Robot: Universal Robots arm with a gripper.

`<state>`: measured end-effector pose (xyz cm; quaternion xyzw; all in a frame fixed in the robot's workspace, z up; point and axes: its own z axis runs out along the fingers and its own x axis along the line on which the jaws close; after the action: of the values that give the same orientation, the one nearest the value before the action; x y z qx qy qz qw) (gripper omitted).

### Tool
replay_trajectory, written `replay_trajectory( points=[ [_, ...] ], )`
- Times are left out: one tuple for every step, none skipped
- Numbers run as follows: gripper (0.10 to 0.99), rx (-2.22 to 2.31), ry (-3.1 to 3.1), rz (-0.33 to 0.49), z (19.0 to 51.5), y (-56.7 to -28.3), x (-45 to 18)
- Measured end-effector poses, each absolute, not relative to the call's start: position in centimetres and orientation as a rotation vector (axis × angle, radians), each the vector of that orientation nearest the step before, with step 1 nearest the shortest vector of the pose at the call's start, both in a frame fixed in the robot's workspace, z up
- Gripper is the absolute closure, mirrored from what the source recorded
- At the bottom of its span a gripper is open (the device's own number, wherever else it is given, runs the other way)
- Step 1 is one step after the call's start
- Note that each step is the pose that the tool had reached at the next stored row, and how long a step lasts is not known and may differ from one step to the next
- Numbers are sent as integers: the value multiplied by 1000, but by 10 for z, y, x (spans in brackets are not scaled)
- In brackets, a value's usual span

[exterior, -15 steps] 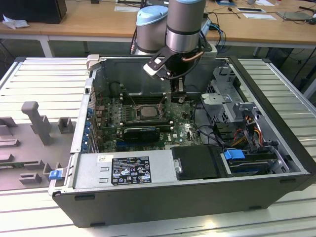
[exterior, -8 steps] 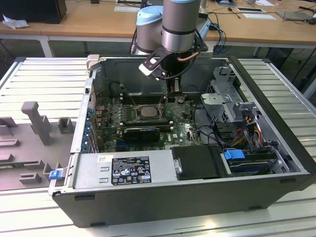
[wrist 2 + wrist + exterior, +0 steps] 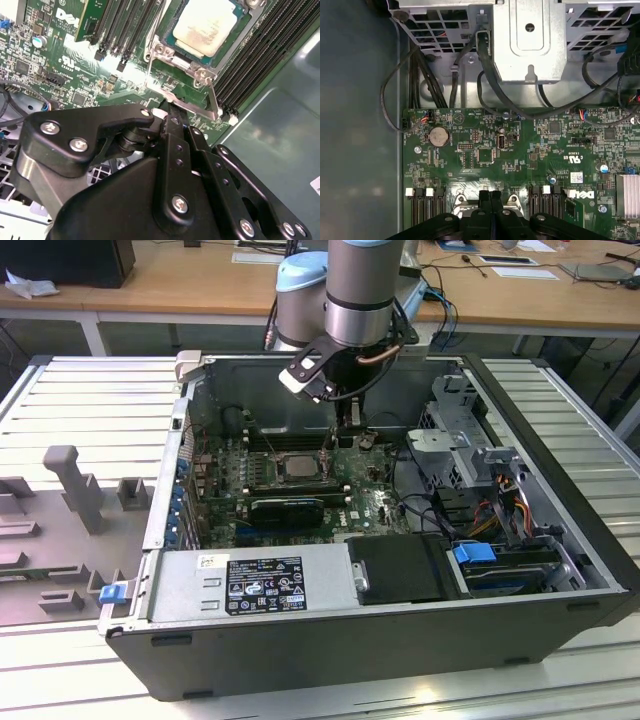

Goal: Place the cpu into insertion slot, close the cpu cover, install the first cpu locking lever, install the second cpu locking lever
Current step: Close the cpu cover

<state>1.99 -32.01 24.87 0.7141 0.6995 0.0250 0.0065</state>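
Observation:
The cpu (image 3: 207, 25) shows its pale silver face inside the insertion slot (image 3: 170, 37) on the green motherboard, and it also appears in the exterior view (image 3: 299, 466). The silvery cpu cover (image 3: 180, 75) stands open, raised off the chip, its free edge at my gripper tips. A thin wire locking lever (image 3: 216, 97) runs along one side of the frame, a second (image 3: 151, 47) along the other. My gripper (image 3: 172, 116) is shut, its black tips together right at the socket's near silvery edge by the lever bar. The first wrist view shows the gripper (image 3: 490, 196) the same way, over the metal frame.
Long black memory slots (image 3: 125, 30) flank the socket on both sides. The grey case wall (image 3: 270, 145) is close by. A metal drive cage (image 3: 530, 40) with black cables (image 3: 485, 75) lies beyond the board. A black card (image 3: 285, 508) and the power supply (image 3: 250, 585) sit nearer the case front.

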Motion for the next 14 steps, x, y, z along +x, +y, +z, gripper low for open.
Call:
replay_trajectory(
  points=[
    [980,2234,2189,78,249,-320,17],
    [980,2234,2189,78,249,-320,16],
    [980,2234,2189,78,249,-320,14],
    [980,2234,2189,78,249,-320,10],
    [980,2234,2189,78,249,-320,7],
    [980,2234,2188,78,249,-320,5],
    [980,2234,2189,78,249,-320,3],
    [980,2234,2189,78,249,-320,2],
    [980,2234,2189,79,248,-320,1],
    [980,2234,2189,78,247,-320,-1],
    [980,2234,2189,78,244,-320,-3],
    [980,2234,2189,78,242,-320,-4],
    [980,2234,2190,78,240,-320,-5],
    [980,2233,2191,79,238,-320,-6]
  ],
)
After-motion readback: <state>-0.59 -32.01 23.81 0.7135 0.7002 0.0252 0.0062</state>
